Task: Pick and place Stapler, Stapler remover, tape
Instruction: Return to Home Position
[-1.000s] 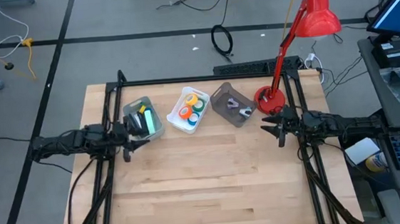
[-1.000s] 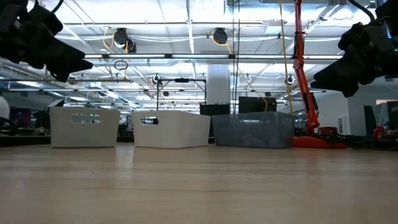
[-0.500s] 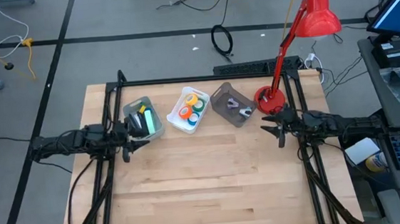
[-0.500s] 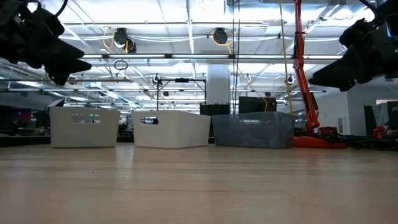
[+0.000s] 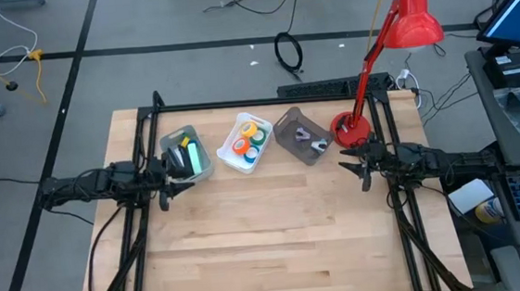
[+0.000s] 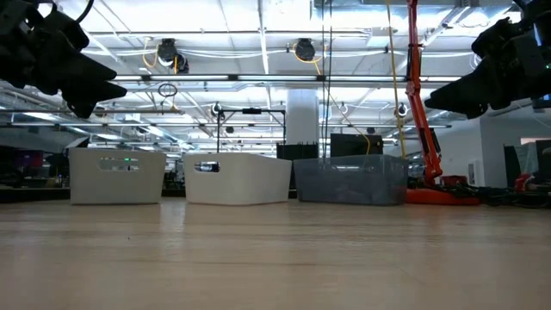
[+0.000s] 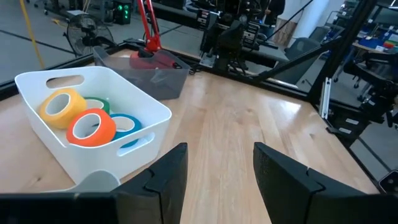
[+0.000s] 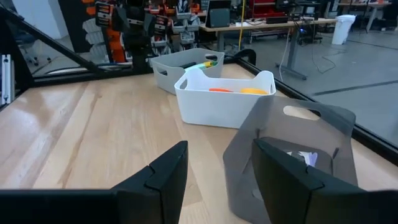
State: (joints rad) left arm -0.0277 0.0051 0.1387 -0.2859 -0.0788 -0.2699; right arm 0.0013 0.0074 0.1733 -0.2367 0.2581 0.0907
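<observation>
Worktop (image 5: 268,242) of pale wood is seen from above, with three bins set in a row along its far side. At the left edge the left arm (image 5: 87,187) is held above the surface. The left jaws are parted with a clear gap, and nothing is gripped between them. Just beside them a pale grey bin (image 5: 175,133) is placed, in which green, yellow and dark items are lying, too small to be told apart. Next in the row the white bin (image 7: 37,81) is found, and the tape is kept inside it: the yellow roll (image 7: 62,106), the orange roll (image 7: 92,126), the green roll (image 7: 99,104) and the blue roll (image 7: 127,124) are packed close together. A smoky translucent bin (image 5: 286,125) follows, in which two small pale metal items are seen. A red desk lamp (image 5: 415,17) is stood just beside that bin. At the right edge the right arm (image 5: 447,160) is held above the surface, and the right jaws are likewise parted and empty.
</observation>
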